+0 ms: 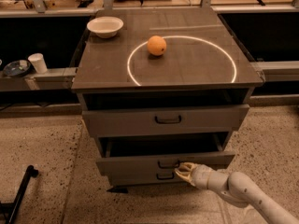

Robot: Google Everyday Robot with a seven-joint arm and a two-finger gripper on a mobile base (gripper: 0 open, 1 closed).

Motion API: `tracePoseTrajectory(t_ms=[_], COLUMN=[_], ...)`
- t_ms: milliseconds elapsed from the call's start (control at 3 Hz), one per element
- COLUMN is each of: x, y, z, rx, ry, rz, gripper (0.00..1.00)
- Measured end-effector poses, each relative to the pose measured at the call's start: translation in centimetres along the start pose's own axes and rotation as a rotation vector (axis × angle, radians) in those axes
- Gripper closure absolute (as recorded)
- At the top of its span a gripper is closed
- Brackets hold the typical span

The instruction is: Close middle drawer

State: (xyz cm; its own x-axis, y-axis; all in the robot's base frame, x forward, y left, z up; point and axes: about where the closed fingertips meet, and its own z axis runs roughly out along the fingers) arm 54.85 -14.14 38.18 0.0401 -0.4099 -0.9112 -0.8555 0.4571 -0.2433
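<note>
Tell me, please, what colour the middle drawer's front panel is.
Grey, in the camera view; the gripper is at the handle of the middle drawer.

The hand (185,171) is at the front of the middle drawer (131,164); open floor (60,167) lies around it, and a black bar (21,194) stands far left.

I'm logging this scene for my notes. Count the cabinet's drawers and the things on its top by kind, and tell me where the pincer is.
Drawers: 3 (top drawer, middle drawer, bottom drawer)
Bowls: 1 (bowl)
Oranges: 1 (orange)
Total: 5
The pincer is at the middle drawer's front, beside its handle.
</note>
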Motion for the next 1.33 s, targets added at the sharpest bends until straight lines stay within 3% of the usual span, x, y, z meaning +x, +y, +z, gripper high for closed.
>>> tracePoseTrajectory(t_ms=[1000, 1333], x=[-0.45, -0.45], y=[-0.92, -0.91], z=[1.04, 1.05], rx=[-0.021, -0.021], ry=[-0.019, -0.019], rz=[0.005, 0.005], gripper=[0.28, 0.0])
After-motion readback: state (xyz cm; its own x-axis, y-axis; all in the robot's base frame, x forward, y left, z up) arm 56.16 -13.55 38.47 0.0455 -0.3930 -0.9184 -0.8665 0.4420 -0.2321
